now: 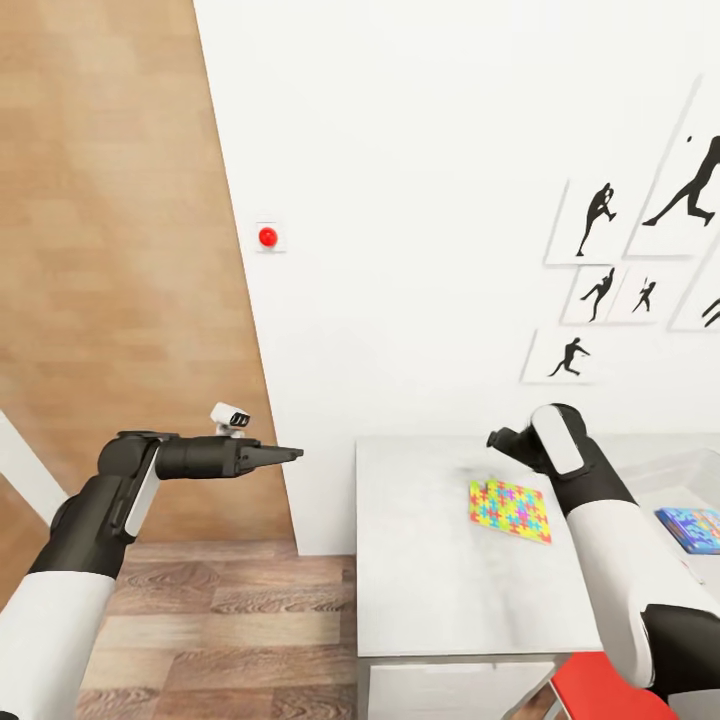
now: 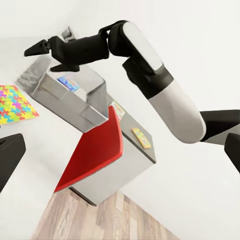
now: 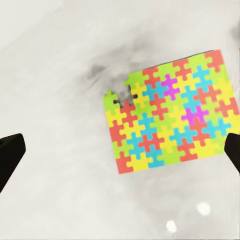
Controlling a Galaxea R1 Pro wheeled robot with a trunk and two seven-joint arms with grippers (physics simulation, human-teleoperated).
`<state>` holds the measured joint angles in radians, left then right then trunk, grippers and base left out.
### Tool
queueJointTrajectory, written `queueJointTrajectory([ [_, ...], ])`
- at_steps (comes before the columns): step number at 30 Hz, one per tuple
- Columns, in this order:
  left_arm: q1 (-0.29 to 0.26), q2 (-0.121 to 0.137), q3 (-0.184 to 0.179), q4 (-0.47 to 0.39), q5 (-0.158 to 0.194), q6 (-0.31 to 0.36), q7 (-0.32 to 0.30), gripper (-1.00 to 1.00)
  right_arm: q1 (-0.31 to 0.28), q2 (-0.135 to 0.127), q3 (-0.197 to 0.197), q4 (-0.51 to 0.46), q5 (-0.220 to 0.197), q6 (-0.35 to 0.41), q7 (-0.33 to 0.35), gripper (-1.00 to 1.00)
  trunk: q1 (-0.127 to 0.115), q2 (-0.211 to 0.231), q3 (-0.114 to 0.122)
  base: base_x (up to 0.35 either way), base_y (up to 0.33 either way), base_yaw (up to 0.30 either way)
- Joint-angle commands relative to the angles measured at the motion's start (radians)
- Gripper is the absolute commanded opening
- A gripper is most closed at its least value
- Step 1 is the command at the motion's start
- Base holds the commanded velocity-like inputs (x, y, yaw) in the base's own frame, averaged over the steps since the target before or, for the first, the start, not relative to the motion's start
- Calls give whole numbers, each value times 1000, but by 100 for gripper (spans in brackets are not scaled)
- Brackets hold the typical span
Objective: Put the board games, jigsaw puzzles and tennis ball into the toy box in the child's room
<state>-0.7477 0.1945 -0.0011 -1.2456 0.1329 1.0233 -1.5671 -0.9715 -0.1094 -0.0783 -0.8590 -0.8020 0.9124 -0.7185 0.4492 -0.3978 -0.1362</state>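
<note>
A multicoloured jigsaw puzzle (image 1: 510,508) lies flat on the pale grey table (image 1: 430,570). My right gripper (image 1: 497,438) hovers open just above the table, beside the puzzle's far corner. In the right wrist view the puzzle (image 3: 170,117) sits below and between the dark fingertips (image 3: 10,155). At the table's right end stands the toy box (image 1: 672,470), with a blue board game (image 1: 693,528) inside it. My left gripper (image 1: 292,455) hangs open in the air left of the table, over the floor. The left wrist view shows the right gripper (image 2: 40,57) above the toy box (image 2: 65,102).
A red chair (image 1: 610,690) is pushed in at the table's near right. The white wall behind carries a red button (image 1: 267,237) and black silhouette pictures (image 1: 598,220). Wood-plank floor (image 1: 220,620) lies left of the table. A small yellow flat thing (image 2: 141,138) rests further along the table.
</note>
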Motion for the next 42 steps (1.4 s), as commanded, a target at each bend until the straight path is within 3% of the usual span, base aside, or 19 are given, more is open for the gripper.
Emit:
queueJointTrajectory([
  [1, -1, 0, 0, 0, 0, 11, -4, 100, -1, 0, 0, -1, 20, -5, -9, 100, 1, -2, -2, 102, 0, 0],
  [5, -1, 0, 2, 0, 0, 11, -4, 100, -1, 2, -2, -1, 110, -18, -4, 100, 1, -2, -2, 62, 0, 0],
  [11, -1, 0, 2, 0, 1, 11, -4, 100, -1, 1, -6, -1, 152, -24, -1, 100, 1, -2, -3, 15, 0, 0],
  [42, -1, 0, 3, 0, 1, 11, -4, 100, -4, -4, -13, 25, 162, -30, -1, 100, 1, -2, -48, 21, 18, 0],
])
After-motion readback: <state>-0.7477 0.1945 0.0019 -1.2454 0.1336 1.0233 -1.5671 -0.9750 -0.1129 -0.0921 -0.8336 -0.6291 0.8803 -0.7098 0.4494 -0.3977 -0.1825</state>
